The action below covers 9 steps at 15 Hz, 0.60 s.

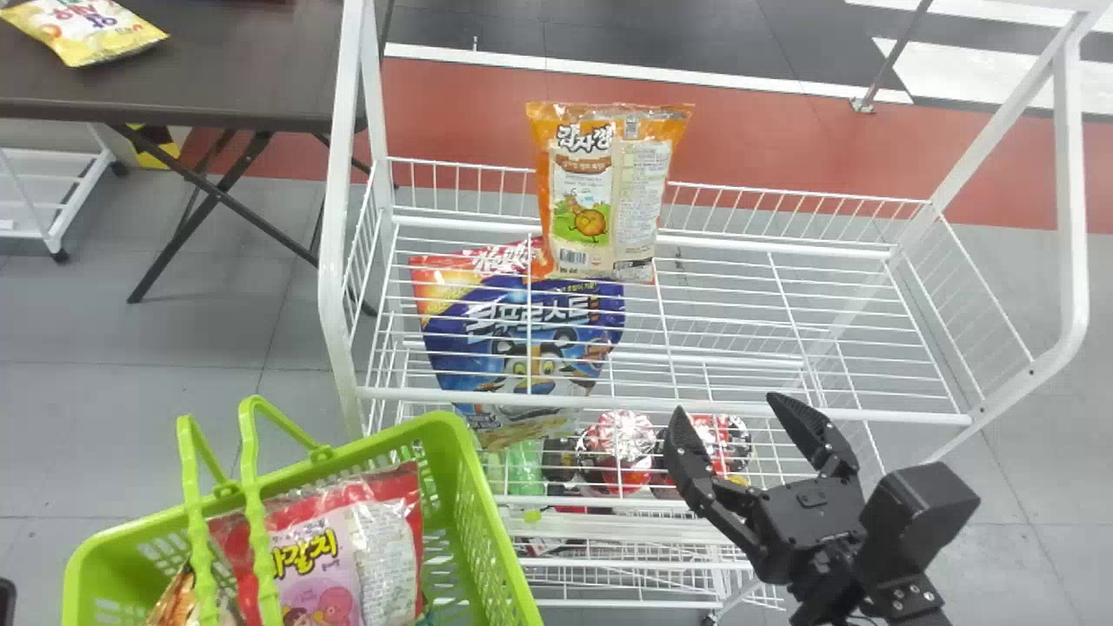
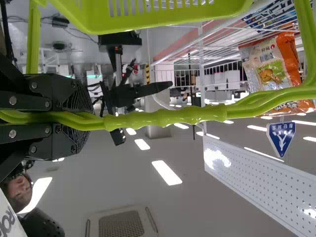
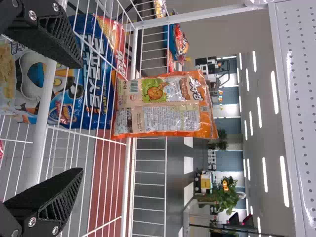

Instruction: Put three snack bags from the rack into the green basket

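Observation:
The right gripper [image 1: 726, 402] stands apart in front of the rack [image 1: 826, 413], to the right of the bags; in the right wrist view the right gripper [image 3: 81, 117] holds nothing between its spread fingers. An orange snack bag [image 1: 609, 191] stands upright at the back of the top shelf, also visible as the orange bag [image 3: 163, 106] beyond the fingertips. Below, behind the shelf wires, is a blue snack bag [image 1: 522, 348]. The green basket [image 1: 487, 522] holds a red and pink bag [image 1: 335, 556] and a brownish one [image 1: 178, 600]. My left gripper [image 2: 85, 118] grips its handle [image 2: 163, 117].
Round red and silver packages [image 1: 622, 443] sit lower in the rack. The white shelf's front bar and side frame lie between the basket and the upper shelf. At the back left is a dark table [image 1: 217, 61] with a yellow bag [image 1: 83, 30] on it.

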{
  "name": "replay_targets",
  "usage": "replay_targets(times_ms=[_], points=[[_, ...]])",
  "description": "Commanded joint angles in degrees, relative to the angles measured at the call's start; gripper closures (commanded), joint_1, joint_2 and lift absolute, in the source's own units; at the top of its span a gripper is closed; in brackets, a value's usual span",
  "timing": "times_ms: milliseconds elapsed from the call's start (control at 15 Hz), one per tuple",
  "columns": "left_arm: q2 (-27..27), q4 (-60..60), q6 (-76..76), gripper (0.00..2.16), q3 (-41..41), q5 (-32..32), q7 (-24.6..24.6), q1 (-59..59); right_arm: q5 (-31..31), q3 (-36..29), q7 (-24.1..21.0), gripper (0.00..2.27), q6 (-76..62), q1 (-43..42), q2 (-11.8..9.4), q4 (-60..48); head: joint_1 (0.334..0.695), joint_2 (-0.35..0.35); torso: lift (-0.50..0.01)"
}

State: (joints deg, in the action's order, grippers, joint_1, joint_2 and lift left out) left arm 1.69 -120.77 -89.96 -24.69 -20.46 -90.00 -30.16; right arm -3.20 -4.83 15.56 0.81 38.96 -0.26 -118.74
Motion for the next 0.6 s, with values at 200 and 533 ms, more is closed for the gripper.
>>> replay_targets(times_ms=[200, 533], points=[[0.1, -0.2, -0.1, 2.15, -0.1, -0.3, -0.6, -0.2, -0.6, -0.4, -0.1, 0.07, -1.7, 1.2, 0.3, -0.2, 0.695, -0.158, 0.0], [0.1, -0.2, -0.1, 2.15, 0.2, -0.4, -0.6, -0.3, -1.8, -0.8, 0.0, 0.07, -3.0, 1.7, 0.3, -0.3, 0.695, -0.175, 0.0]])
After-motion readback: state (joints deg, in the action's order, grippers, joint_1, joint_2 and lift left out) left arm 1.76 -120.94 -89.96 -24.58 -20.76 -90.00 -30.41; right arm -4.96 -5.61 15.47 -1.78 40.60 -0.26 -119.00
